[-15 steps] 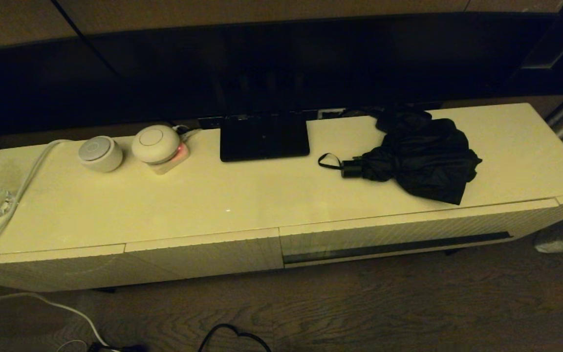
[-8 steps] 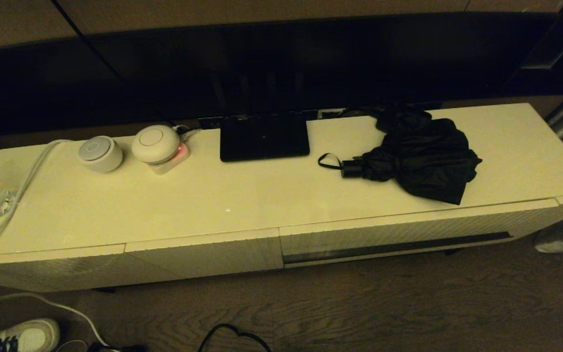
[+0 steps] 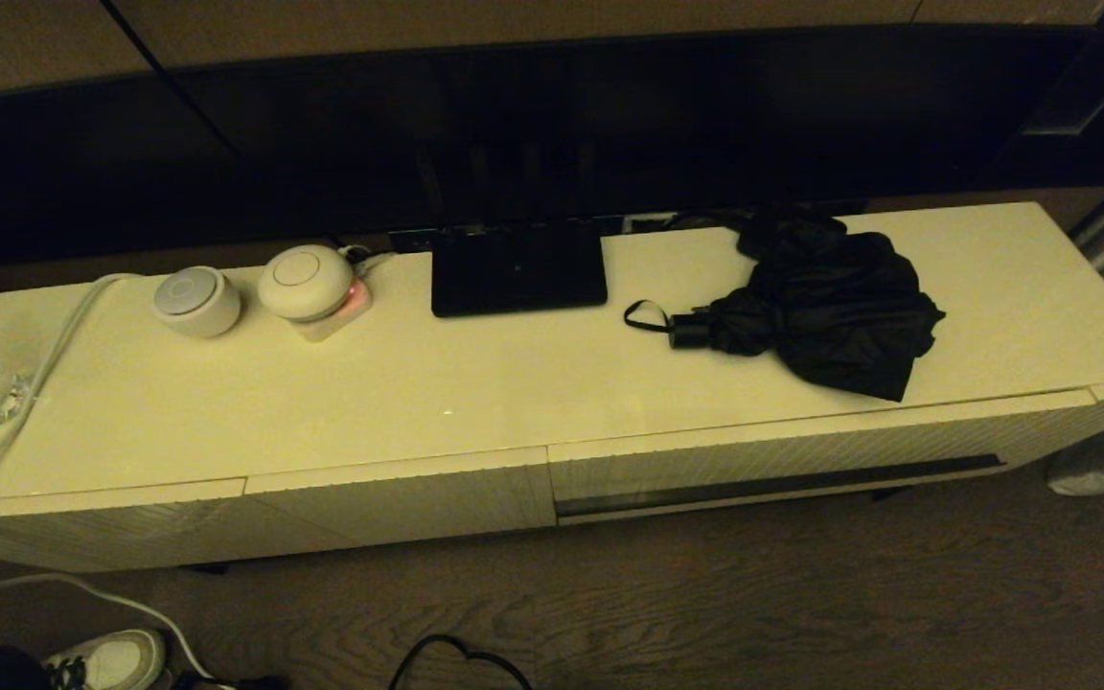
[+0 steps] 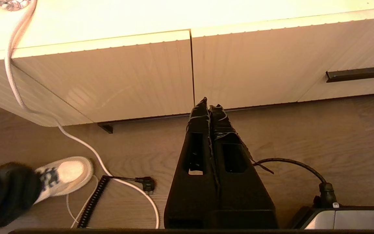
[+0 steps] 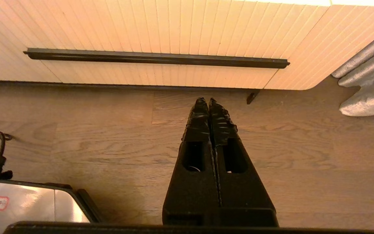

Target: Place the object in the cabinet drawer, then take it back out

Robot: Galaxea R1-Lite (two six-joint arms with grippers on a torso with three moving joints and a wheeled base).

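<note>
The black folding umbrella (image 3: 825, 311) lies on the cream cabinet top (image 3: 475, 383) at the right, handle and strap loop pointing left. Below it the ribbed cabinet drawer (image 3: 801, 450) is closed, its dark slot (image 5: 156, 58) running along the lower edge. Neither arm shows in the head view. My left gripper (image 4: 209, 106) is shut and empty, low over the floor before the narrower front panels. My right gripper (image 5: 208, 100) is shut and empty too, low over the floor in front of the drawer.
A flat black stand base (image 3: 517, 273) sits mid-top under the dark screen. Two round white devices (image 3: 195, 299) (image 3: 306, 281) stand at the left, with a white cable (image 3: 6, 450) trailing to the floor. A person's white shoe (image 3: 111, 659) is at the lower left.
A person's white shoe has come into view at the lower left and shifted slightly right. The umbrella, drawer and left arm have not moved; the right gripper has turned slightly.
</note>
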